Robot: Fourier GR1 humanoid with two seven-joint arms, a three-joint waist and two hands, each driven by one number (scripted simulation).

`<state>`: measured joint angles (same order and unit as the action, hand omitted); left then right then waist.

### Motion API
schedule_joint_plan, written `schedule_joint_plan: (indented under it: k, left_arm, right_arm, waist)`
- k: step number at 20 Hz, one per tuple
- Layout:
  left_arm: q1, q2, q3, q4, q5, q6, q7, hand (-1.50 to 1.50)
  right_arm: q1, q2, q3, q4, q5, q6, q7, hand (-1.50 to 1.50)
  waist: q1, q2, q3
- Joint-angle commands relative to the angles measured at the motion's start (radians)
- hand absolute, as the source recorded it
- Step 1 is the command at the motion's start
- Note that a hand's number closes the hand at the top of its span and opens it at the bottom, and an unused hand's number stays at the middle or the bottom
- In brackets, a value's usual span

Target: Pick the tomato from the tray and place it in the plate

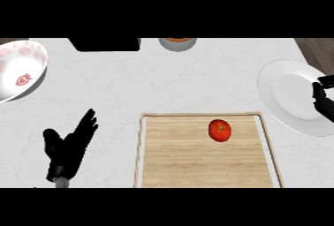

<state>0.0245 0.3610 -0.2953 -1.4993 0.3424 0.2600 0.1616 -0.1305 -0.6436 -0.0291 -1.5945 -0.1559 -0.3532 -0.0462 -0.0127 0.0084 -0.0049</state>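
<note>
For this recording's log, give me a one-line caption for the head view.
Tomato rests on the wooden tray; white plate to its right, both hands apart from it.

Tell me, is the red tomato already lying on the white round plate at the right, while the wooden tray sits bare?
Not quite. In the head view the red tomato lies on the wooden tray, not on the white round plate at the right; it is the plate that holds no tomato.

A white marbled counter (176, 79) fills the view — dark wood floor (318, 46) at the corner.
</note>
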Motion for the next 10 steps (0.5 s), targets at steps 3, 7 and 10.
schedule_joint_plan:
  k: [3, 7, 10]
  left_arm:
    - [-0.038, -0.047, -0.003, 0.050, -0.008, -0.004, 0.008, 0.00]
    - [-0.079, -0.128, 0.011, 0.137, -0.049, -0.008, 0.008, 0.00]
    - [0.047, -0.117, -0.014, 0.050, -0.067, -0.020, -0.027, 0.00]
  right_arm:
    - [0.045, 0.232, -0.008, 0.071, 0.089, -0.245, -0.152, -1.50]
    - [0.147, 0.210, -0.034, -0.059, 0.094, -0.138, -0.159, -1.50]
    - [0.183, 0.148, -0.036, -0.119, 0.126, -0.087, -0.055, -1.50]
  waist:
    - [0.011, -0.007, 0.006]
    - [0.007, -0.009, 0.005]
    - [0.011, -0.010, 0.005]
